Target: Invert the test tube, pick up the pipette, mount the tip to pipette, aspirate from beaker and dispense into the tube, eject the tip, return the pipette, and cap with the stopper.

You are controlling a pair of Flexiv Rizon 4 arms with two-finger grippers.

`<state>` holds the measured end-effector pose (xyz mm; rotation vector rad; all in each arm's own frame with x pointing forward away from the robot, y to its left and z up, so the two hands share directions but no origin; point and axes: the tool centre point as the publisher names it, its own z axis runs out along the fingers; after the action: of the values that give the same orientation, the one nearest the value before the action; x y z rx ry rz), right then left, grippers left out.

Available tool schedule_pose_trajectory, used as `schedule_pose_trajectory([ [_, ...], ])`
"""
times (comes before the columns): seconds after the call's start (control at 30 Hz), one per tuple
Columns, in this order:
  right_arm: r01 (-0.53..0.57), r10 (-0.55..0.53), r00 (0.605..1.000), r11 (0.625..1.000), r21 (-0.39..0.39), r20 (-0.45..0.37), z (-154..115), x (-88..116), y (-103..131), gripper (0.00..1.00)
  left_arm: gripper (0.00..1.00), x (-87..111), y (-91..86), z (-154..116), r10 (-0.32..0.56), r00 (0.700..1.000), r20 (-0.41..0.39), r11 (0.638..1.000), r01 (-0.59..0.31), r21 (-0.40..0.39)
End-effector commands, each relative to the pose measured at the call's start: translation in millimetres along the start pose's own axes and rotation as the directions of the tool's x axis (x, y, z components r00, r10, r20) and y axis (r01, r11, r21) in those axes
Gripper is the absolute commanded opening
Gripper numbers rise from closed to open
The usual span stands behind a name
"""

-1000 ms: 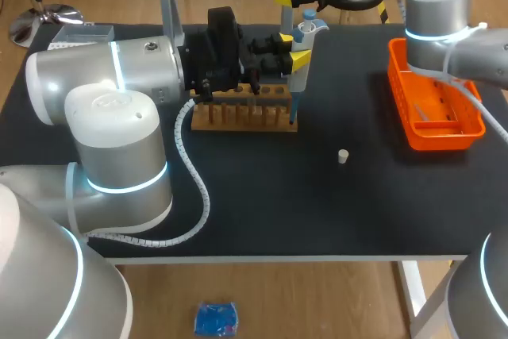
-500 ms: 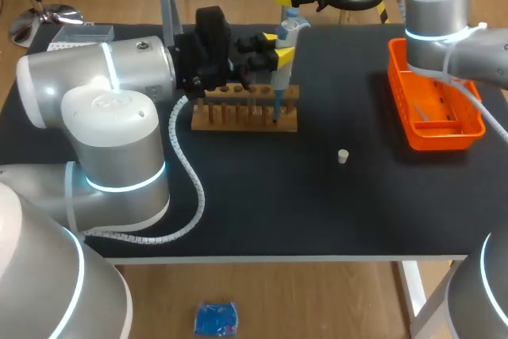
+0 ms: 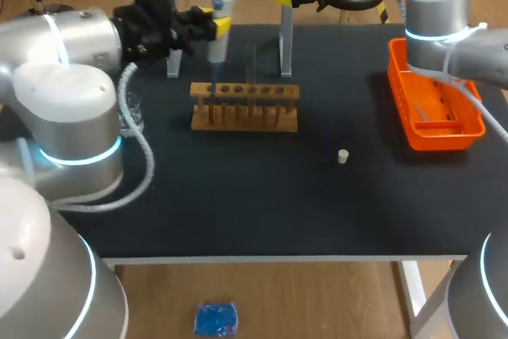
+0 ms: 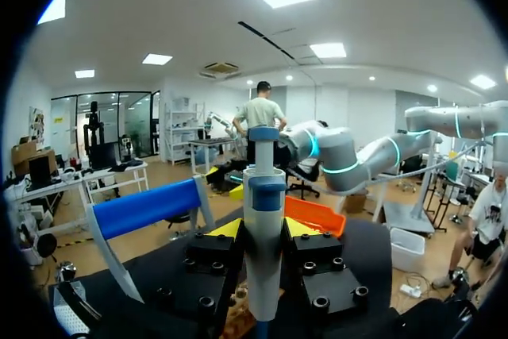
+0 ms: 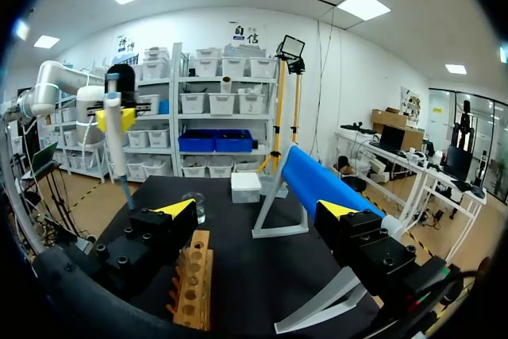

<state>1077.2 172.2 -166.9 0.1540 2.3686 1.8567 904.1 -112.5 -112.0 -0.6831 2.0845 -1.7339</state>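
While left gripper (image 4: 261, 229) clamps it, pipette (image 3: 215, 49): upright, tip down.
Beaker (image 5: 193, 206): seemingly left of tip, lower, left arm's side.

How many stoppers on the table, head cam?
1. The stopper lies on the table, right of the wooden rack, left of the orange basket, touching neither. Others could be hidden inside the basket.

One pipette (image 3: 221, 25), one wooden rack (image 3: 244, 107), one orange tray (image 3: 399, 93), one stopper (image 3: 343, 156), one beaker (image 5: 193, 206).
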Motion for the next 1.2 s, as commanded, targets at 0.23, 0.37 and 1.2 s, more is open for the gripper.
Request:
schedule_pose_trajectory([
  [0.23, -0.001, 0.001, 1.0, 1.0, 0.003, -0.002, -0.8, -0.6, 0.6, 1.0, 0.0, -75.1, 6.3, -40.9, -0.1, 0.986, 0.131, 0.984, 0.118, -0.136],
  [0.37, -0.001, 0.001, 1.0, 1.0, 0.003, -0.002, -0.8, -0.6, 0.6, 1.0, 0.0, -96.2, 8.1, -40.1, -0.126, 0.971, 0.204, 0.976, 0.159, -0.151],
  [1.2, -0.001, 0.001, 1.0, 1.0, 0.003, -0.002, -0.8, -0.6, 0.6, 1.0, 0.0, -144.3, -6.4, 26.1, -0.125, 0.855, 0.504, 0.963, 0.226, -0.145],
])
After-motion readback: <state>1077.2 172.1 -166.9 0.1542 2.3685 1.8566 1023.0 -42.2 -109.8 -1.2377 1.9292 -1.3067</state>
